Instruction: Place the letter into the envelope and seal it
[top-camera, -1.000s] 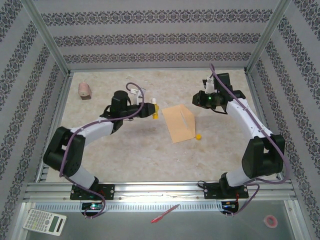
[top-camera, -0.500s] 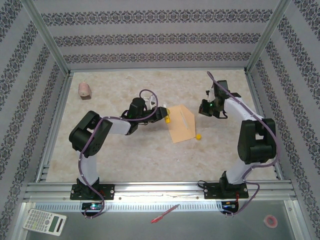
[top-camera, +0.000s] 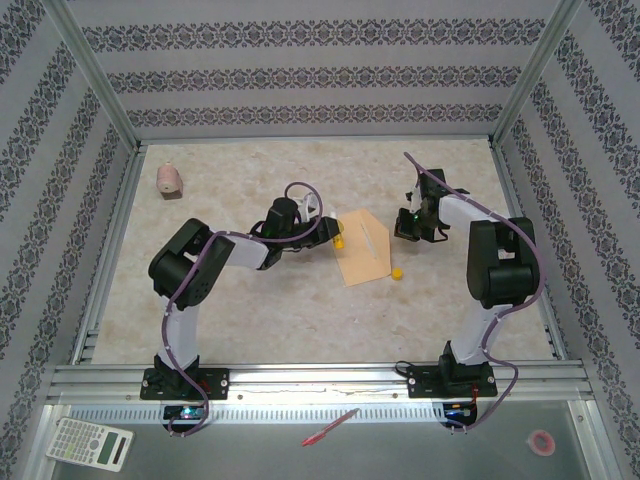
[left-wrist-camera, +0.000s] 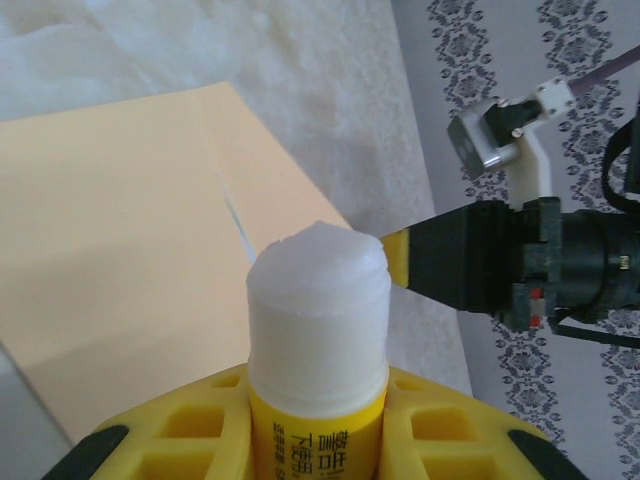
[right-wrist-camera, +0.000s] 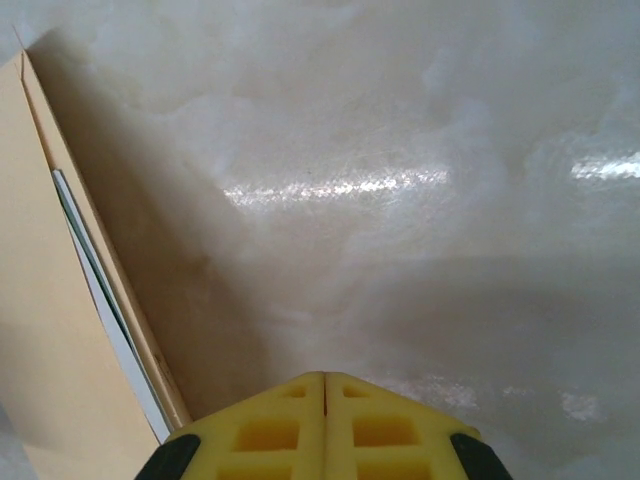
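Counted two arms on the rig. One flat tan paper envelope (top-camera: 362, 250) lay near the middle of the table, between the two claws. One white paper letter with a dark green edge (right-wrist-camera: 105, 305) sat inside it; from the right wrist only a thin strip showed at the envelope's open side. One yellow-bodied glue stick with a white tip (left-wrist-camera: 318, 330) was uncapped, the tip raised over the envelope's left part; whether it touched the paper could not be told. The left gripper (top-camera: 330, 234) was clamped on the glue stick's barrel. One small yellow cap (top-camera: 397, 272) lay on the table just off the envelope's near right corner. The right gripper (right-wrist-camera: 325, 400) had its two yellow fingers pressed together on nothing, hanging over bare table just beside the envelope's right edge. One pink rounded object (top-camera: 170, 180) stood at the far left of the table, well apart from everything else. On the grey ledge in front of the arm bases lay one white calculator (top-camera: 90, 443), one red pen (top-camera: 330, 427) and one small pink ring (top-camera: 541, 441). The tabletop (top-camera: 260, 310) was pale beige with a marbled look and a slight sheen. Grey walls with dark ornamental bands (top-camera: 300, 75) closed three sides, held in an aluminium frame (top-camera: 95, 85).
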